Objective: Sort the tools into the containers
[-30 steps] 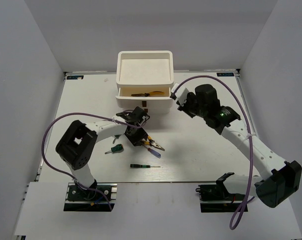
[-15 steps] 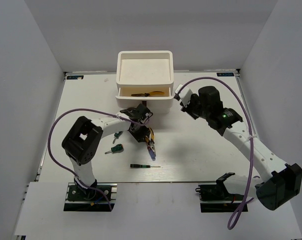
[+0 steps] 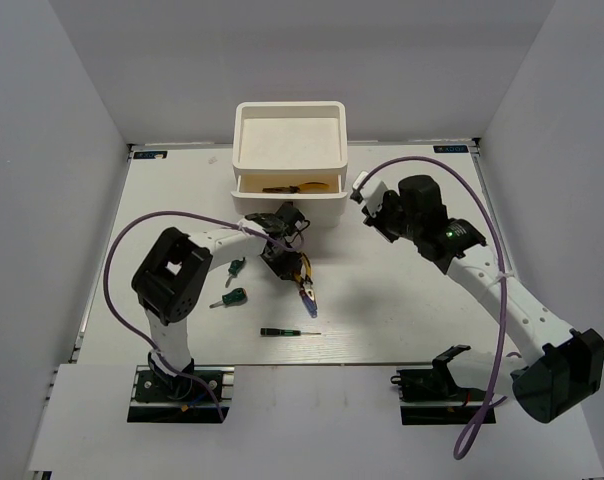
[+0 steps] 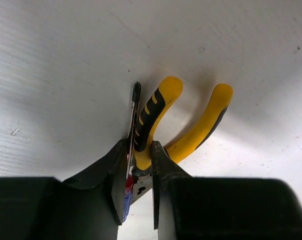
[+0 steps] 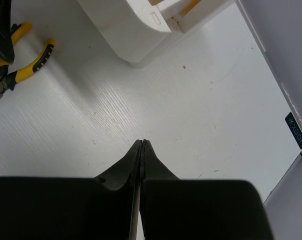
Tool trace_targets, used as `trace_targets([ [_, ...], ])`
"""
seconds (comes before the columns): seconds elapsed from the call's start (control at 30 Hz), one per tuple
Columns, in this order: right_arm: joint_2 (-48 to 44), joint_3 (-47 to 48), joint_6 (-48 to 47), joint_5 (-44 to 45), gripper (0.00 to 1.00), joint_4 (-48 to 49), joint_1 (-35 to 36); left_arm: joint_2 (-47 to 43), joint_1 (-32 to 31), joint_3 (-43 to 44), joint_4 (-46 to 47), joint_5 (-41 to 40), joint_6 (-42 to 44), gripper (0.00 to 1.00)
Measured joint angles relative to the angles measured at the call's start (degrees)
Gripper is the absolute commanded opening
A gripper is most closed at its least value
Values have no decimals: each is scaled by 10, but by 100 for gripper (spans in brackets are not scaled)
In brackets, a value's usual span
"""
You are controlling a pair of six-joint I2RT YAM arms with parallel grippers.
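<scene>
Pliers (image 3: pixel 305 283) near organizer (image 3: pixel 287 196) front edge

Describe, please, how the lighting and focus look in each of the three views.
Top external view: soft, even light, sharp throughout, faint shadows only. Left wrist view: the pliers are crisp, with a soft shadow on the table; the left pincer is nearly black. Right wrist view: table grain sharp, a soft shadow beside the organizer, the right pincer a dark silhouette.

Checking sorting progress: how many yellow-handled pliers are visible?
2 yellow-handled pliers: one in the white plastic organizer's open drawer, one clamped in the left gripper. More could hide inside the organizer.
</scene>
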Motion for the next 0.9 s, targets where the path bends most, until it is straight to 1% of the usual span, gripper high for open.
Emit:
trace_targets([
  [0.03,-2,-2,1,0,0,0,0,2,0,4,-3,0,3,3],
  [0.13,-6,-5,3,0,0,0,-2,6,0,9,-7,0,11,0],
  [0.43,-6,-5,5,-6,0,0,-3,-2,-1,8,-9,2,36,0],
  [0.47,-6,-5,5,-7,0,0,-3,-5,-1,7,-10,3,42,3],
  [0.53,-7,-5,5,-8,0,0,-3,-13,-1,6,-15,4,55,18],
  [0.57,-7,-5,5,-9,0,0,-3,-16,-2,5,-17,4,59,28],
  [0.6,-7,-5,6,-11,0,0,-3,-19,-2,5,-19,6,64,31],
  [0.77,-7,-9,7,-14,0,0,-3,-24,-4,1,-24,8,81,32],
  [0.83,-7,-10,7,-14,0,0,-3,-26,-4,-4,-23,10,87,36],
  [0.87,-7,-10,7,-14,0,0,-3,-26,-4,-6,-23,11,89,40],
  [0.9,-7,-10,7,-14,0,0,-3,-26,-4,-9,-23,15,90,40],
])
